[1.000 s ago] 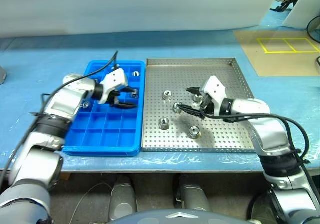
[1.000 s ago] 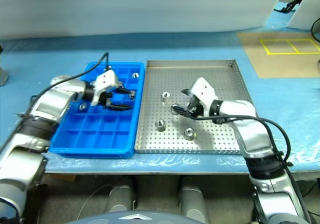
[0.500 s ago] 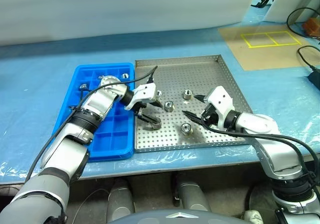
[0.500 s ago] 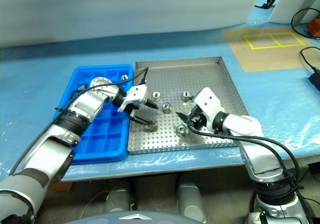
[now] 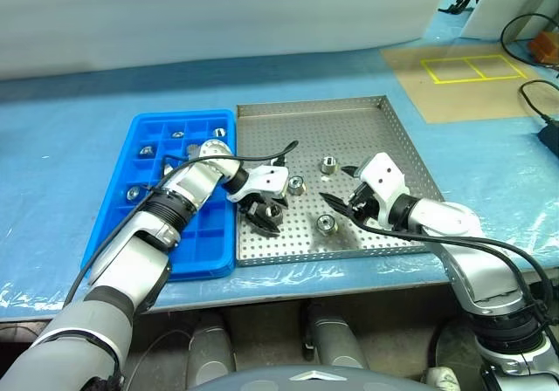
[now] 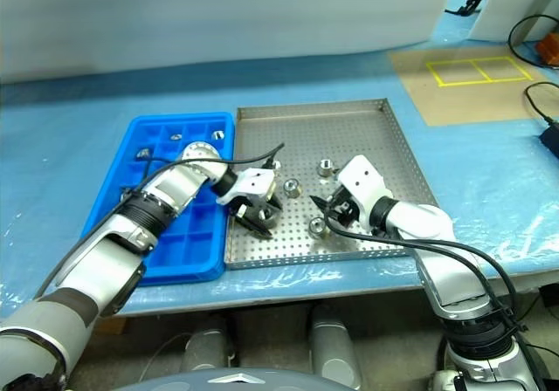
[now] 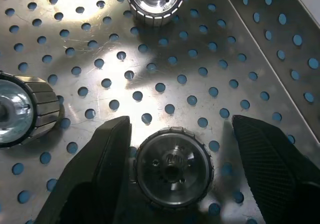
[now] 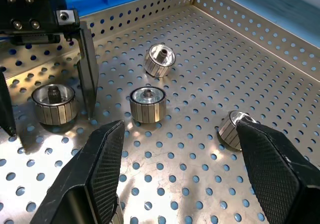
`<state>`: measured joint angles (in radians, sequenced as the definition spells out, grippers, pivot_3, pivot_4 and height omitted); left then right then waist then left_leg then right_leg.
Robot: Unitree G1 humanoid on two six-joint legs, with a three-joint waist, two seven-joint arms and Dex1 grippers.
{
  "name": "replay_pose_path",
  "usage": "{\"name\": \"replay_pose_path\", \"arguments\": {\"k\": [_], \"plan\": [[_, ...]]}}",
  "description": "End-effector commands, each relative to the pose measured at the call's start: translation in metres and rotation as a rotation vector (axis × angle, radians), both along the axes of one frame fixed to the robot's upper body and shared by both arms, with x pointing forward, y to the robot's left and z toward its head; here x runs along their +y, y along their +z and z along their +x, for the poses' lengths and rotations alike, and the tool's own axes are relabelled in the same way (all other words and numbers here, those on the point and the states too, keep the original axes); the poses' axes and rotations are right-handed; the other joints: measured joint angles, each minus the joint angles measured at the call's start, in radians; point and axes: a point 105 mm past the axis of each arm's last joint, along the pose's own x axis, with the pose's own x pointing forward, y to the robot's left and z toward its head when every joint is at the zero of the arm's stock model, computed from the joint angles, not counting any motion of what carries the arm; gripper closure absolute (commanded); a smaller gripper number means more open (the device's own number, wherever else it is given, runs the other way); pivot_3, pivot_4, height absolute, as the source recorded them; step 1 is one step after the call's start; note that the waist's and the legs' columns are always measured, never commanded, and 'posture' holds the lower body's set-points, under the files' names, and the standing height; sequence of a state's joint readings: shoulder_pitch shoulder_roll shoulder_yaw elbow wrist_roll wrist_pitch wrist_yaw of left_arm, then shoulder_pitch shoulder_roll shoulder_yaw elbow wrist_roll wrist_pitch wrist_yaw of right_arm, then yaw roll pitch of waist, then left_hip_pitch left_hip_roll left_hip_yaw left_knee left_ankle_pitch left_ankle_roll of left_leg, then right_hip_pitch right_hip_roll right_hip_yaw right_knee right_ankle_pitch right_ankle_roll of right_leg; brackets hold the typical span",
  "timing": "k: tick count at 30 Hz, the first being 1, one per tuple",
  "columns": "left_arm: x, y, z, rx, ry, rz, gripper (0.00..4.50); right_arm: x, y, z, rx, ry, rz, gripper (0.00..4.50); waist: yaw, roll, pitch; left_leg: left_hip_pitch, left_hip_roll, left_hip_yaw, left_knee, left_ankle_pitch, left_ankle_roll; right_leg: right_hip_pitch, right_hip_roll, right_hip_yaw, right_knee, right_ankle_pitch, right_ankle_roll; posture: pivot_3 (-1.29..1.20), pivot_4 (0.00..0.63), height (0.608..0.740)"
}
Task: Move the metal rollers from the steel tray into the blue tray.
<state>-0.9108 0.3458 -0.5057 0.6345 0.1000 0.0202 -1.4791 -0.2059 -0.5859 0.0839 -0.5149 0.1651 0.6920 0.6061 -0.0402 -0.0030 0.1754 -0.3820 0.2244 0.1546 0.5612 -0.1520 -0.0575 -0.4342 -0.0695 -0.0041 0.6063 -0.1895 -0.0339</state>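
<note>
Blue tray (image 5: 131,225) sits at centre left of the head view, a few rollers already in its upper compartments; directly to its right, edges nearly touching, lies the steel tray (image 5: 384,138) with its dotted floor. Left gripper (image 5: 264,215) points down over the steel tray's lower left area, fingers (image 7: 95,169) spread wide on either side of one upright roller (image 7: 172,166), one finger close beside it and the other apart, nothing gripped. Further right, loose rollers (image 5: 329,165) lie mid-tray, one (image 5: 325,225) just left of the right gripper (image 5: 342,192), which hovers wide open and empty.
</note>
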Motion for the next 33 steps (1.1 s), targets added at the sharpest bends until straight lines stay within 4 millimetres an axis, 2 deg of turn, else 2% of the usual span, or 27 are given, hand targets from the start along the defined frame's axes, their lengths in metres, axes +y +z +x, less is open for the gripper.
{"name": "replay_pose_path", "arguments": {"k": [1,6,7,10,12,16,19,22,24,28,33], "plan": [[0.007,-0.006,0.003,-0.017,0.017,0.043,1.06,0.000,0.006,-0.002,-0.040,0.001,-0.014,0.80,0.000,0.000,0.000,0.000,0.000,0.000,0.000,0.000,0.000,0.000,0.000,0.000,0.000,0.000,0.000,-0.50,0.150,0.740],[0.007,-0.012,0.007,-0.039,0.041,0.057,1.06,-0.001,0.005,-0.002,-0.040,-0.004,-0.019,0.80,-0.001,0.000,0.000,0.002,0.000,0.000,0.000,0.000,0.000,0.003,0.000,0.000,0.000,0.000,0.000,-0.50,0.150,0.740],[0.006,-0.011,0.008,-0.049,0.044,0.046,1.06,-0.001,0.005,-0.002,-0.040,-0.005,-0.018,0.80,-0.001,0.000,0.000,0.003,0.000,0.000,0.001,0.000,0.000,0.004,0.000,0.000,0.000,-0.003,0.006,-0.50,0.150,0.740],[0.003,-0.008,0.007,-0.048,0.035,0.011,1.65,0.001,0.005,-0.001,-0.043,0.002,-0.020,0.80,-0.001,0.000,0.000,0.004,-0.001,0.000,0.002,0.000,0.000,0.006,0.000,0.001,0.000,-0.004,0.007,-0.49,0.150,0.740],[0.001,-0.009,0.013,-0.060,0.081,0.007,2.29,0.001,0.005,0.000,-0.043,0.005,-0.020,0.80,-0.001,0.000,0.000,0.004,-0.001,0.000,0.002,0.000,0.000,0.006,0.000,0.002,0.000,-0.004,0.008,-0.49,0.150,0.740],[0.003,-0.006,0.013,-0.061,0.079,-0.020,2.29,0.003,0.006,0.003,-0.047,0.012,-0.021,0.80,-0.001,0.000,0.000,0.004,-0.001,0.000,0.002,0.000,0.000,0.006,0.000,0.002,-0.001,-0.004,0.008,-0.47,0.150,0.740],[0.008,0.000,0.015,-0.054,0.095,-0.038,2.75,0.008,0.005,0.005,-0.046,0.034,-0.021,0.80,-0.001,0.000,0.000,0.004,-0.001,0.000,0.002,0.000,0.000,0.006,0.000,0.002,0.000,-0.004,0.008,-0.45,0.150,0.740],[0.013,0.003,0.017,-0.074,0.106,-0.039,2.75,0.011,0.007,0.007,-0.050,0.054,-0.018,0.80,-0.003,0.000,0.000,0.004,0.000,0.000,0.001,0.000,0.000,0.005,0.000,0.002,0.000,-0.004,0.008,-0.43,0.150,0.740],[0.017,0.012,0.018,-0.107,0.104,-0.073,2.75,0.014,0.011,0.008,-0.053,0.075,-0.009,0.80,-0.005,0.000,0.000,0.004,0.000,0.000,0.001,0.000,0.000,0.004,0.001,0.002,0.000,-0.004,0.007,-0.40,0.150,0.740],[0.027,0.053,0.015,-0.158,0.133,-0.214,2.75,0.031,0.023,0.002,-0.029,0.223,0.036,0.80,-0.005,0.000,0.000,0.001,0.001,0.000,0.000,0.000,0.000,-0.001,0.003,0.003,0.000,0.000,0.000,-0.33,0.150,0.740],[0.063,0.072,0.014,-0.210,0.275,-0.243,2.75,0.051,0.022,0.012,-0.022,0.338,0.012,0.80,0.005,0.000,0.000,0.000,0.001,0.000,-0.001,0.000,0.000,-0.003,0.002,0.002,0.001,0.000,0.000,-0.19,0.150,0.740]]}}
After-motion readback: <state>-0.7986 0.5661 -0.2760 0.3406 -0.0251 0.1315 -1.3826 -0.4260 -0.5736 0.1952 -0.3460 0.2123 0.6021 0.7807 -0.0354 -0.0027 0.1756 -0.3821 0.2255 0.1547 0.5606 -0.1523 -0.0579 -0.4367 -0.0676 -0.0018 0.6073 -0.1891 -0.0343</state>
